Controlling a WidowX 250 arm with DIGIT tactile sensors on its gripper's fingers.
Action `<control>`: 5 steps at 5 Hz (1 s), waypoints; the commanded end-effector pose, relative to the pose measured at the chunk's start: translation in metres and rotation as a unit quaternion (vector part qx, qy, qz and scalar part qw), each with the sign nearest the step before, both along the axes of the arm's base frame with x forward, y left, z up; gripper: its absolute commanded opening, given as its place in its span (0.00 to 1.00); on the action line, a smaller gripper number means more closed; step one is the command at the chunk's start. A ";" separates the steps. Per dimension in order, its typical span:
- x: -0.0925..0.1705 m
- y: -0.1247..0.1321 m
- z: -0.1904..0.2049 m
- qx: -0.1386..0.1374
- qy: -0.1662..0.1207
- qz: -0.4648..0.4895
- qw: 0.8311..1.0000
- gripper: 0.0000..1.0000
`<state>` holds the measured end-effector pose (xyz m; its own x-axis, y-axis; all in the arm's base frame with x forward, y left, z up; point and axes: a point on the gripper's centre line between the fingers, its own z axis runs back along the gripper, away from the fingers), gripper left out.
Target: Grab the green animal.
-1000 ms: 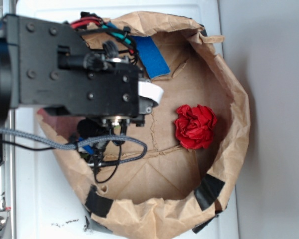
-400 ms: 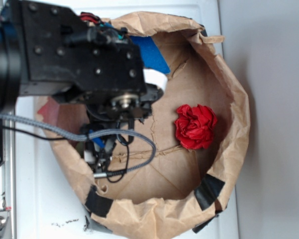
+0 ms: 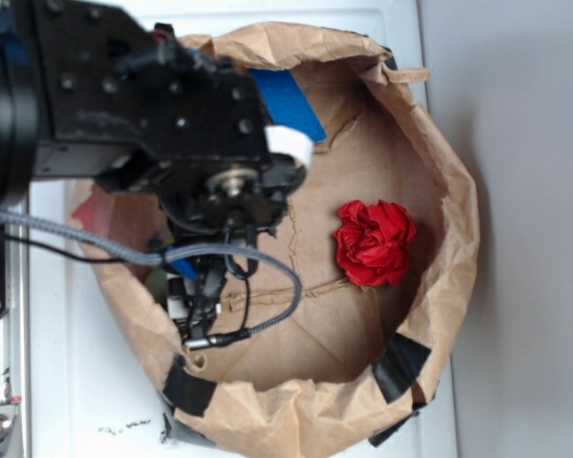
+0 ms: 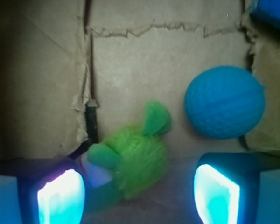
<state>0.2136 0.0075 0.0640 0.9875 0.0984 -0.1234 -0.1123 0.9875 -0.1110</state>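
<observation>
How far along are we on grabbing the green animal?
Done: the pincer is down in the paper bag, lined up on the green animal, which sits between its open fingers. In hand: the final approach. Left: closing on the toy and lifting it, clear of the blue ball beside it.

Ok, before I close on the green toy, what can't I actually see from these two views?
- Exterior view: the green animal and blue ball are hidden under the arm; the gripper itself is only partly hidden.
- Wrist view: the animal's depth relative to the fingers can't be judged.
- Wrist view: the red flower is out of frame.
- Wrist view is soft; the toy's face is unreadable.
</observation>
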 end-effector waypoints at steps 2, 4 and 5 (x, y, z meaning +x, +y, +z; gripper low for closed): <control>0.008 0.006 -0.040 0.049 -0.043 0.017 0.998 0.15; 0.015 0.004 -0.009 0.030 -0.069 0.046 0.996 0.00; 0.018 0.005 0.007 0.020 -0.078 0.062 0.995 0.00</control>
<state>0.2229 0.0031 0.0558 0.9792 0.2012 -0.0249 -0.2027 0.9742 -0.0991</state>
